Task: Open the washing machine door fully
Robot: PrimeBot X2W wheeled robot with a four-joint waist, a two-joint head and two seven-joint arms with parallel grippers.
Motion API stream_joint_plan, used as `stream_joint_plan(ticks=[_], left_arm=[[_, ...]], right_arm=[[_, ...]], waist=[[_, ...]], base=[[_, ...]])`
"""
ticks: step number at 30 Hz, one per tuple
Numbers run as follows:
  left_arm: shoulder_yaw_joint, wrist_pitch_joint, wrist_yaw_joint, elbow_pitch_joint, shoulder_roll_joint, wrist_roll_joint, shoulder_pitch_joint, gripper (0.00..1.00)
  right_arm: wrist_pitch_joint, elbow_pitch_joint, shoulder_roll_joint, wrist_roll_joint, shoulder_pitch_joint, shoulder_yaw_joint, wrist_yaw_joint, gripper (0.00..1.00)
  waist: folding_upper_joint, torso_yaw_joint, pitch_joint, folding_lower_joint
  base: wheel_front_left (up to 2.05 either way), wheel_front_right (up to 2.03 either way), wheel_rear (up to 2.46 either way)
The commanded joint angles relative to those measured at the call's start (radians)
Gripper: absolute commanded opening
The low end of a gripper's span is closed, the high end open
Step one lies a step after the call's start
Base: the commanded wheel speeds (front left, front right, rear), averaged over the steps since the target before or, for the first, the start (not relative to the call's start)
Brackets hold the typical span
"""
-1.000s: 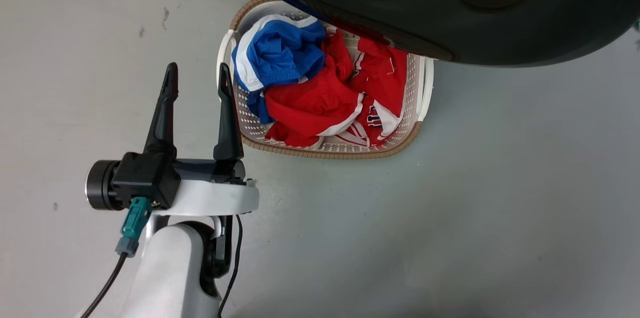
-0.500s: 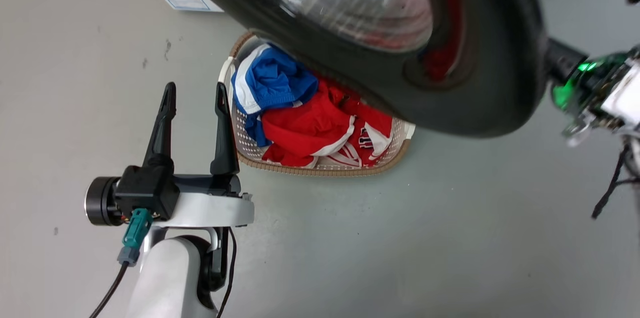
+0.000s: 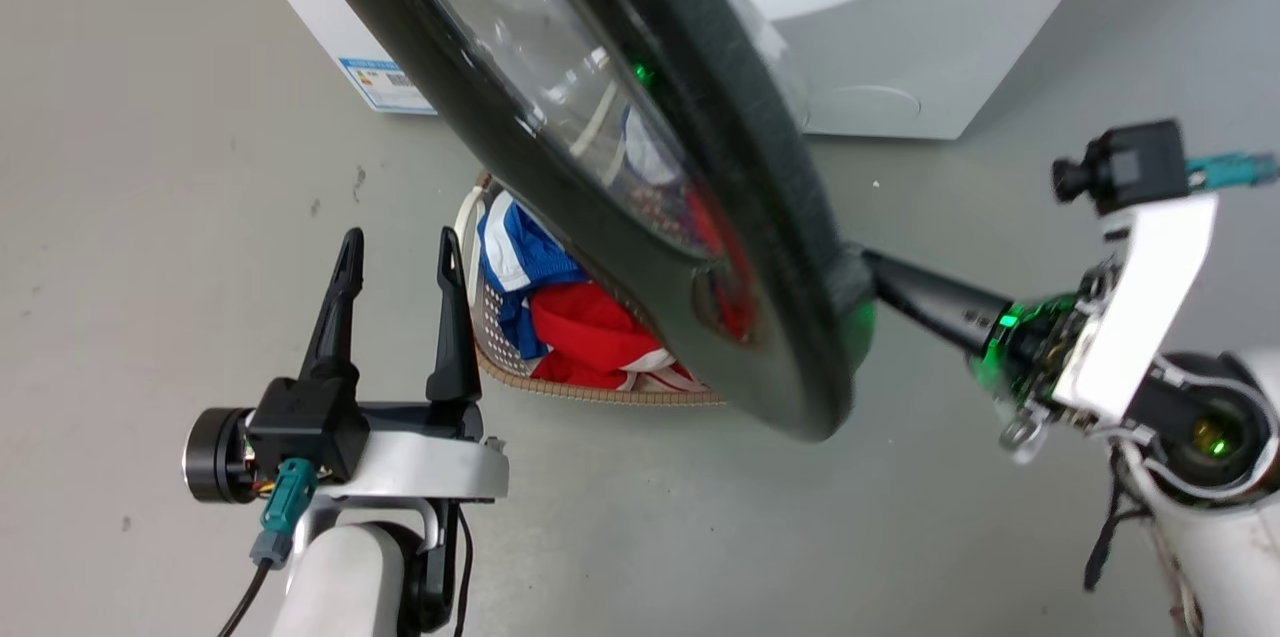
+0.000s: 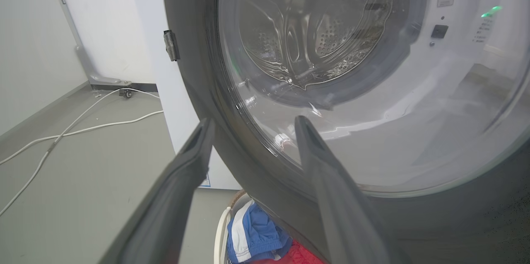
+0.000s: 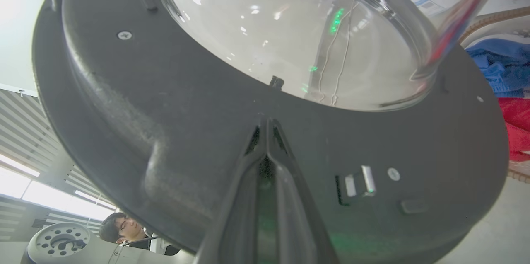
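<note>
So the washing machine door (image 3: pixel 760 247), a big round glossy black plastic disc with a bulging clear glass bowl in the middle, is swung out from the boxy white washing machine (image 3: pixel 900 47). In the head view it cuts diagonally across the top and hangs over the laundry basket (image 3: pixel 600 392). The door's inner face (image 5: pixel 165 102) is matte and slightly grainy, with a couple of screws and a small latch slot.

The right end effector (image 3: pixel 885 272) has its two long dark fingers pinched together with nothing between them. In the right wrist view the tips (image 5: pixel 265 125) sit right against the inner ring of the door, just under the glass bowl. A green light glows on that wrist.

The left end effector (image 3: pixel 398 242) is spread wide and holds nothing. It sits high above the basket, near the door. In its own wrist view (image 4: pixel 252 123) the fingers frame the door's outer rim (image 4: pixel 194 90), and you can see the perforated steel drum (image 4: pixel 306 36) through the glass.

The basket is white perforated plastic with a tan woven rim, stuffed with a crumpled blue-and-white garment (image 3: pixel 515 252) and red fabric (image 3: pixel 590 332).

The floor (image 3: pixel 700 517) is smooth grey with a few scuffs and dark specks. The machine has a small blue label (image 3: pixel 385 82) low on its corner and a round cover (image 3: pixel 865 102) on the front. White cables (image 4: pixel 83 125) snake along the floor by a pale wall. The right wrist view also catches a person's head (image 5: pixel 120 226) under a slatted ceiling with bright strips.
</note>
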Motion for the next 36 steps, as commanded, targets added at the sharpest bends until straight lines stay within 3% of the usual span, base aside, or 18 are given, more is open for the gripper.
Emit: stream_joint_plan(ticks=[1,27,31,36], left_arm=[[-0.001,-0.002,0.002,0.003,0.000,0.005,0.013,1.00],[-0.012,-0.002,0.009,0.029,0.000,-0.003,0.120,1.00],[-0.009,-0.002,0.004,0.036,0.000,0.001,0.142,1.00],[-0.010,-0.002,-0.003,0.043,0.000,0.004,0.170,1.00]], right_arm=[[0.009,-0.009,0.012,0.002,0.028,0.014,0.003,0.00],[0.032,0.027,0.135,-0.012,0.220,0.123,0.001,0.00],[0.000,0.002,0.133,-0.029,0.252,0.100,0.001,0.00],[-0.121,-0.090,0.142,-0.045,0.320,0.005,0.001,0.00]], waist=[[0.0000,0.001,-0.021,0.0000],[0.0000,0.035,-0.201,0.0000],[0.0000,0.030,-0.234,0.0000],[0.0000,0.037,-0.280,0.0000]], base=[[0.00,0.00,0.00],[0.00,0.00,0.00],[0.00,0.00,0.00],[0.00,0.00,0.00]])
